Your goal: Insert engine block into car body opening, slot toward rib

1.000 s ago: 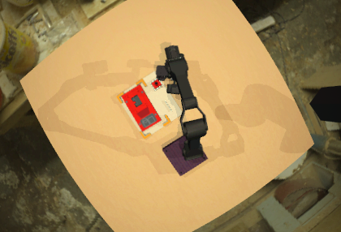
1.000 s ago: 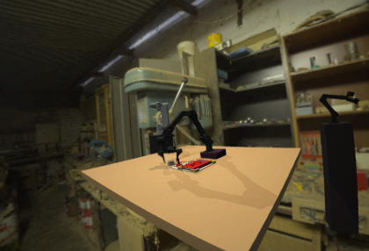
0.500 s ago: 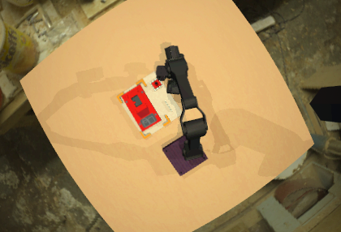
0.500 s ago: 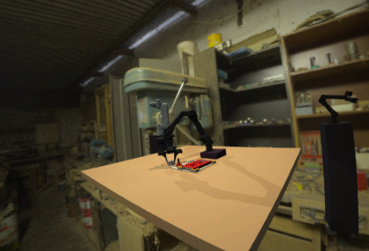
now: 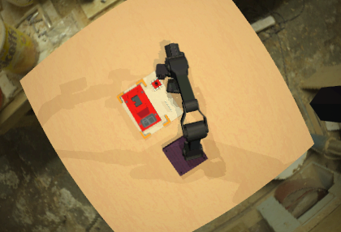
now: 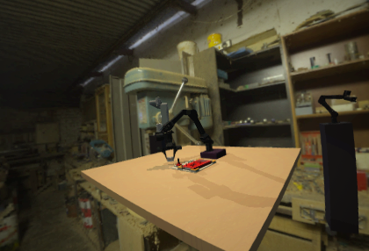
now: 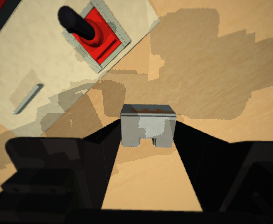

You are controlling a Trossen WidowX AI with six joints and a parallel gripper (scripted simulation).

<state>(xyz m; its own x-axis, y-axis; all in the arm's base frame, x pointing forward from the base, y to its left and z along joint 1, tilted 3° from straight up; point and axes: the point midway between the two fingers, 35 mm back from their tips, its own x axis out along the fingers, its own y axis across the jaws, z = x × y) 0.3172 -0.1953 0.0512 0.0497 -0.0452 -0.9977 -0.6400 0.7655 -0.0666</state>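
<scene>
The engine block [image 7: 147, 125], a small grey block with a notch in its near lower edge, sits on the table between my fingers in the wrist view. My gripper [image 7: 146, 123] [image 5: 162, 73] [image 6: 170, 154] is shut on it, low over the table just off the corner of the cream board [image 5: 170, 106] [image 7: 47, 60]. The arm hides the block in the overhead view. The red car body [image 5: 135, 109] [image 6: 195, 163] lies on the board inside orange corner marks, to the left of the gripper, with grey recesses in its top.
A small red square holder with a black peg [image 5: 156, 83] [image 7: 98, 36] stands on the board close to the gripper. The arm's dark purple base [image 5: 179, 158] [image 6: 213, 153] sits behind the board. A dark camera post [image 6: 340, 175] stands at the right.
</scene>
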